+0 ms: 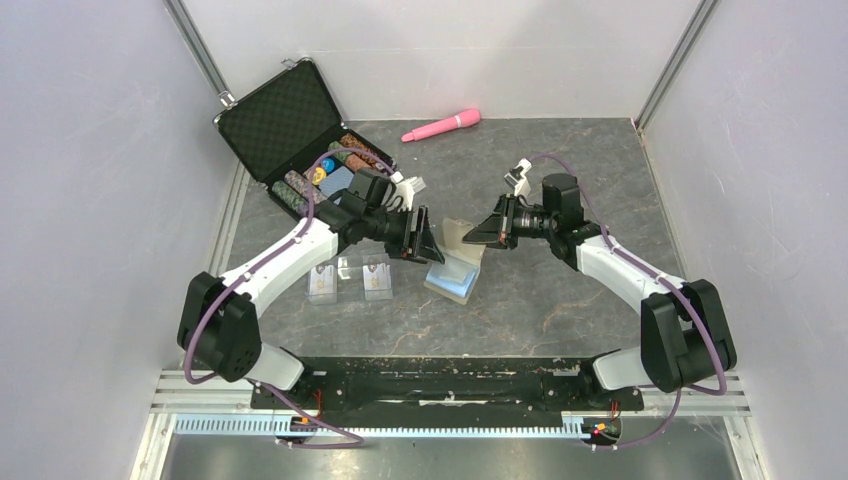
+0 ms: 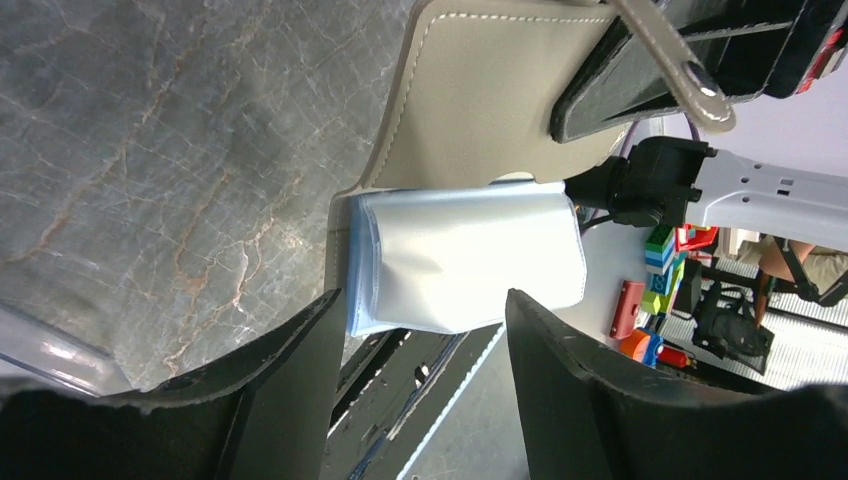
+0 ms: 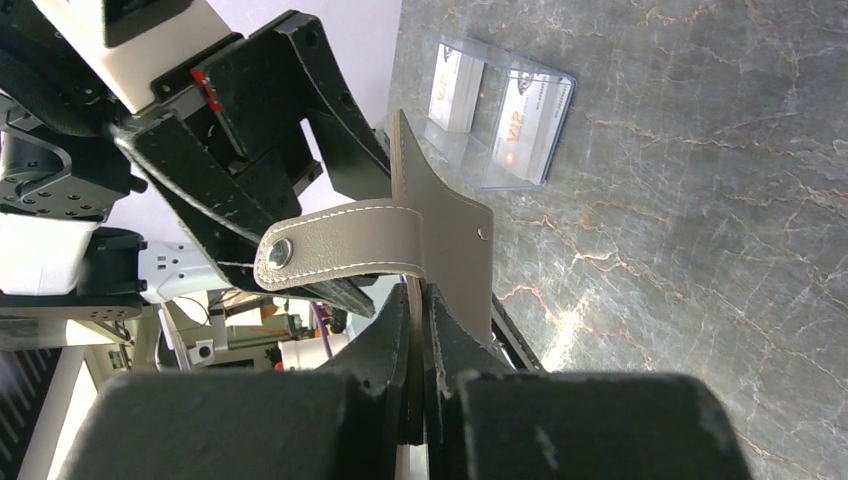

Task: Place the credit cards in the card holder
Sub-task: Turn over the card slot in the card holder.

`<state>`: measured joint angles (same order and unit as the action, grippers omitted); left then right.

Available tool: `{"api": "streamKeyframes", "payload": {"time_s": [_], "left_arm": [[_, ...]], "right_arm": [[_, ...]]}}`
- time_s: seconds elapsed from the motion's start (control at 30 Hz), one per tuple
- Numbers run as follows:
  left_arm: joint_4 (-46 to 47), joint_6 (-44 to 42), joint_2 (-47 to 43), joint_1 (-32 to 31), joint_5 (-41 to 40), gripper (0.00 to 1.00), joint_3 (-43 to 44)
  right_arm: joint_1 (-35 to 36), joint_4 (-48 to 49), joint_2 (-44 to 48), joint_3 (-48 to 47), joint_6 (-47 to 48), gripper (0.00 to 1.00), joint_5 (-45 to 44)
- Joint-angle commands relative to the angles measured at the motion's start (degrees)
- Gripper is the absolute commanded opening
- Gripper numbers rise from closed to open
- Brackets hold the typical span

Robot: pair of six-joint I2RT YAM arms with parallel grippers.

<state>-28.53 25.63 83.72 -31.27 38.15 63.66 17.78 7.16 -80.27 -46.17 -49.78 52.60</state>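
Observation:
The khaki card holder [image 1: 456,236] hangs open in the air above mid-table, its light-blue slotted lining [image 1: 452,281] toward the near side. My right gripper [image 1: 474,237] is shut on the holder's tan flap [image 3: 445,225] and holds it upright; the snap tab [image 3: 340,245] hangs to the left. My left gripper [image 1: 430,246] is open and empty, its jaws apart just in front of the blue lining [image 2: 470,260], with the tan flap [image 2: 490,100] beyond. Two credit cards [image 1: 322,281] [image 1: 376,276] stand in a clear plastic stand to the left; they also show in the right wrist view [image 3: 456,88] [image 3: 525,125].
An open black case [image 1: 285,122] with poker chips [image 1: 345,160] sits at the back left behind the left arm. A pink cylinder [image 1: 442,124] lies at the back centre. Grey walls close in both sides.

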Motion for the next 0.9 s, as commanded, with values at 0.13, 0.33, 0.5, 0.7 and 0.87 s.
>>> {"api": "streamKeyframes", "payload": {"time_s": [0.13, 0.33, 0.5, 0.7, 0.87], "left_arm": [[7.24, 3.46, 0.64, -0.72, 3.87, 0.65, 0.32], [7.52, 3.24, 2.26, -1.29, 1.72, 0.65, 0.55], [6.74, 2.76, 2.95, -1.91, -0.78, 0.66, 0.41], [7.19, 2.91, 4.12, -2.66, 1.04, 0.61, 0.85], [9.15, 4.08, 3.12, -2.67, 3.17, 0.54, 0.52]], "right_arm": [[0.06, -2.11, 0.66, -2.34, 3.22, 0.0, -0.22], [0.05, -2.21, 0.8, -2.43, 3.35, 0.0, -0.3], [0.06, -2.17, 0.9, -2.35, 3.33, 0.0, -0.3], [0.04, -2.15, 0.77, -2.17, 3.46, 0.0, -0.39], [0.08, -2.2, 0.62, -1.92, 3.73, 0.0, -0.48]]}}
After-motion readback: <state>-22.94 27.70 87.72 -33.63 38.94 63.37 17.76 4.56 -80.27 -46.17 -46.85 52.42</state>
